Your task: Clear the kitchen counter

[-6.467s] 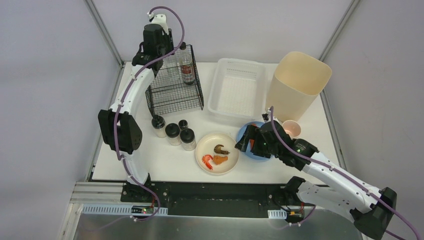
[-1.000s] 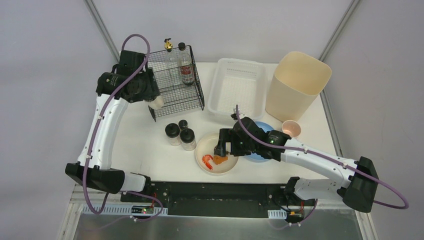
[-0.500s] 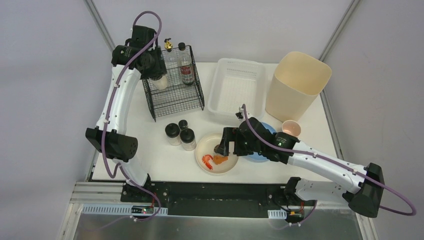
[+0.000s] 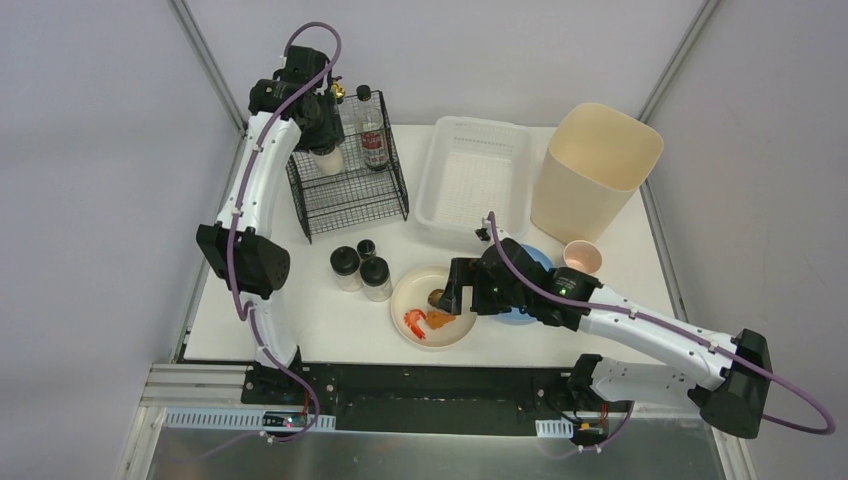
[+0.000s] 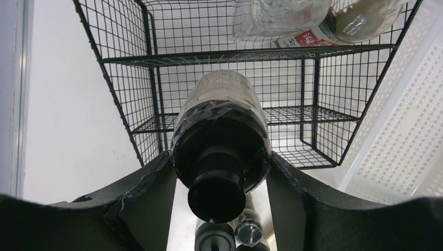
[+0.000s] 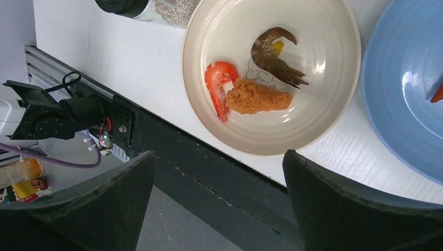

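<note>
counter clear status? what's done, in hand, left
Done: two bottles stand in the wire rack. In hand: left tool is shut on a black-capped jar at the rack; right tool hangs open over the cream bowl of food scraps. Left: three jars, the bowl, blue plate and pink cup sit on the kitchen counter.

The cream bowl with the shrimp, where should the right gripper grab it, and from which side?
Probably the near-right rim, from above, with one finger inside. That stretch of the cream bowl is bare: the shrimp and fried piece lie left and centre, the blue plate crowds the right side, and a jar the far left.
</note>
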Robot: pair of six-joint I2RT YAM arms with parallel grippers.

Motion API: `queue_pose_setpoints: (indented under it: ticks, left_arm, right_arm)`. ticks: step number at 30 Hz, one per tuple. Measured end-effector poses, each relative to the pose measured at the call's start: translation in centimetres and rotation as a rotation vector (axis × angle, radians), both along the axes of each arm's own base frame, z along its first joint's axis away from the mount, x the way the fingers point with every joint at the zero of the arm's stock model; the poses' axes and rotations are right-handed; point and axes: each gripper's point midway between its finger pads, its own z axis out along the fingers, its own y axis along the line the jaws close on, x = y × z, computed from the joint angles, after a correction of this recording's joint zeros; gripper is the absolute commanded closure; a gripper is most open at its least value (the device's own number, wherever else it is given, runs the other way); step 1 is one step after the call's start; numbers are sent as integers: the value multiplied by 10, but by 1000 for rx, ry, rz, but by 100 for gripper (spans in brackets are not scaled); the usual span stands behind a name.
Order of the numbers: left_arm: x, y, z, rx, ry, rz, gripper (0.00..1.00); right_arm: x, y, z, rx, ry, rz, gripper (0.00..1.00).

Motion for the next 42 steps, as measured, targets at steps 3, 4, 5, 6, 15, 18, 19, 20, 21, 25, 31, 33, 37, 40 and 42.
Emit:
queue_pose_setpoints:
  ticks: [3, 4, 5, 6, 15, 18, 19, 20, 21, 25, 31, 33, 37, 40, 42]
  left_arm:
    - [8, -2, -8, 1, 7, 0, 100]
    - [10, -2, -10, 0, 7, 0, 100]
    - [13, -3, -12, 0, 6, -1, 100]
    - [15, -3, -14, -1, 6, -2, 100]
    - [33, -12, -41, -14, 39, -16, 100]
    - [39, -18, -51, -18, 47, -24, 100]
    - [40, -19, -53, -18, 49, -25, 100]
    - [41, -21, -55, -17, 52, -29, 100]
    - [42, -25, -56, -16, 51, -33, 100]
    - [45, -40, -56, -14, 31, -51, 100]
    - [54, -69, -57, 19, -19, -60, 100]
    - [57, -76, -59, 20, -35, -50, 100]
    - [62, -83, -61, 24, -56, -21, 100]
    - [63, -85, -61, 32, -64, -5, 100]
    - [64, -86, -61, 39, -69, 3, 100]
  right_arm:
    - [0, -1, 0, -1, 2, -2, 5]
    - [0, -1, 0, 0, 0, -4, 5]
    - [0, -1, 1, 2, -1, -5, 5]
    - [0, -2, 1, 2, -3, -6, 5]
    - [-1, -6, -1, -2, -2, -18, 5]
    - [-2, -7, -2, -1, -1, -19, 5]
    - [-2, -8, -3, -2, 0, -20, 5]
    - [-3, -9, -4, -6, 3, -20, 5]
    - [-3, -9, -5, -8, 4, -21, 5]
    - [-3, -10, -6, -9, 4, -22, 5]
    - [-4, -12, -10, -14, 9, -24, 5]
    - [-5, -13, -11, -17, 12, -24, 5]
    - [-6, -15, -13, -16, 11, -25, 5]
    - [-7, -17, -14, -13, 9, -26, 5]
    - [-8, -19, -14, -11, 9, -28, 5]
